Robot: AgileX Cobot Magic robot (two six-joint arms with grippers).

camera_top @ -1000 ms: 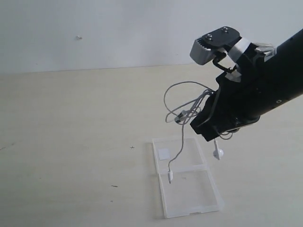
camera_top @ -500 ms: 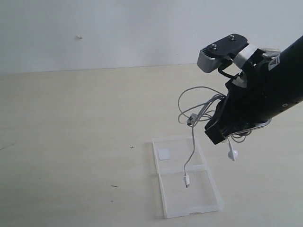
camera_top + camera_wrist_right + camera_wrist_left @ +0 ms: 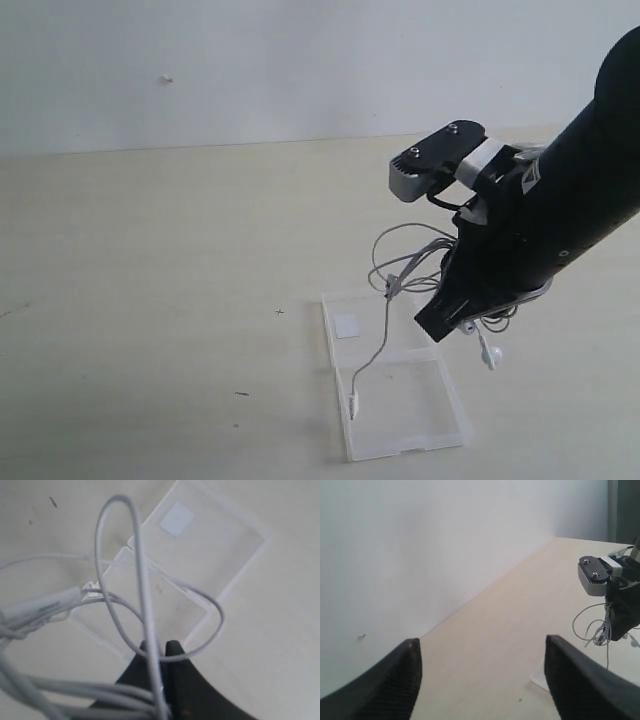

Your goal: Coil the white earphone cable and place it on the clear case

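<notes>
Two square halves of the clear case (image 3: pixel 410 420) are lying open and flat on the pale table (image 3: pixel 150 300). The half farther from the exterior camera is bearing a white sticker (image 3: pixel 347 325). Over the nearer half, the small plug (image 3: pixel 354 408) of the white earphone cable (image 3: pixel 386 318) is dangling; whether it is touching the plastic I cannot tell. Above the case's right edge, the right gripper (image 3: pixel 438 320) is pinching the bundled cable, jaws closed tight on it. Loops are spilling out above the case's far half with the inline piece (image 3: pixel 392 287) among them, and one earbud (image 3: pixel 490 355) is hanging just off the case's right side. The left gripper (image 3: pixel 480 680) is hovering well apart from the case, jaws spread wide and holding nothing. Beyond the case, a plain white wall (image 3: pixel 250 70) is closing off the table.
</notes>
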